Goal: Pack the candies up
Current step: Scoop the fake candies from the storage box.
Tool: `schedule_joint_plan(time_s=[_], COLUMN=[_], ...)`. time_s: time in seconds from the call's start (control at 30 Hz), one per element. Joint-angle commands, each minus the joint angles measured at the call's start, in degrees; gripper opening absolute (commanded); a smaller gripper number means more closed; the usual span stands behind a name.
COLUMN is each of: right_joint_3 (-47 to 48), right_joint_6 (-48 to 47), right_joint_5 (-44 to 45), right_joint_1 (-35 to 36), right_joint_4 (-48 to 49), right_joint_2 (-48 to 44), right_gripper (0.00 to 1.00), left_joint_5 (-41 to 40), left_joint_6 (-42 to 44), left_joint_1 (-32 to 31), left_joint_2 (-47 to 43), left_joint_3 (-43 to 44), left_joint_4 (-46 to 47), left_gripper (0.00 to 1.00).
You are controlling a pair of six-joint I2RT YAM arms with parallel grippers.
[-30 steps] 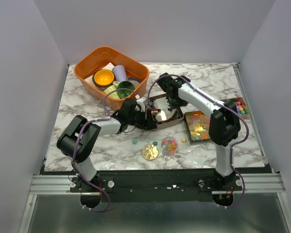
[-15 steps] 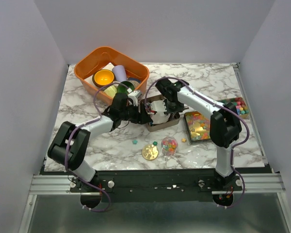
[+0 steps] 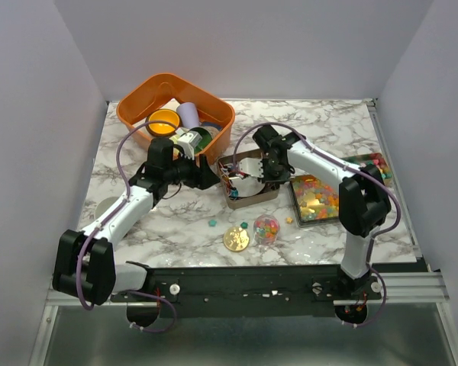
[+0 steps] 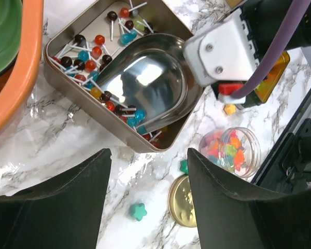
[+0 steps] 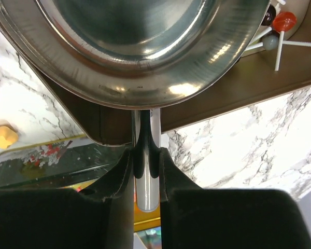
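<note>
left gripper [image 4: 147, 155] hangs wide open with nothing in it, just at 9 o'clock of the tin [image 4: 88, 111]. lollipop candies [image 4: 99, 39] lie in that tin around the metal scoop [image 4: 145, 85], and the right gripper [image 5: 145, 155] has the scoop's handle pinched tight. more candies fill the little jar [image 4: 251, 148] at 5 o'clock of the tin and the tray [image 3: 293, 198] at 3 o'clock.

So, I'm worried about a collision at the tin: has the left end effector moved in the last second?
Yes. The left end effector has drawn back leftward, away from the tin and toward the orange basket, which stayed put.
</note>
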Motion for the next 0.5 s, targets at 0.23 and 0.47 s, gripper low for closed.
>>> schedule_joint_plan(time_s=[0.23, 0.47], right_joint_3=[-8.29, -11.54], right_joint_6=[1.80, 3.47], right_joint_5=[-10.56, -12.84], right_joint_1=[-2.84, -4.68], right_joint_4=[9.05, 10.72], right_joint_2=[-4.77, -7.66], right_gripper=[0.01, 0.01], left_joint_5=[-1.48, -1.48], left_joint_6=[3.83, 5.06], left_joint_1=[0.91, 1.08], left_joint_2=[-0.55, 0.77], left_joint_3=[2.56, 4.15], left_joint_4=[-5.60, -5.87], left_gripper=[0.70, 0.70])
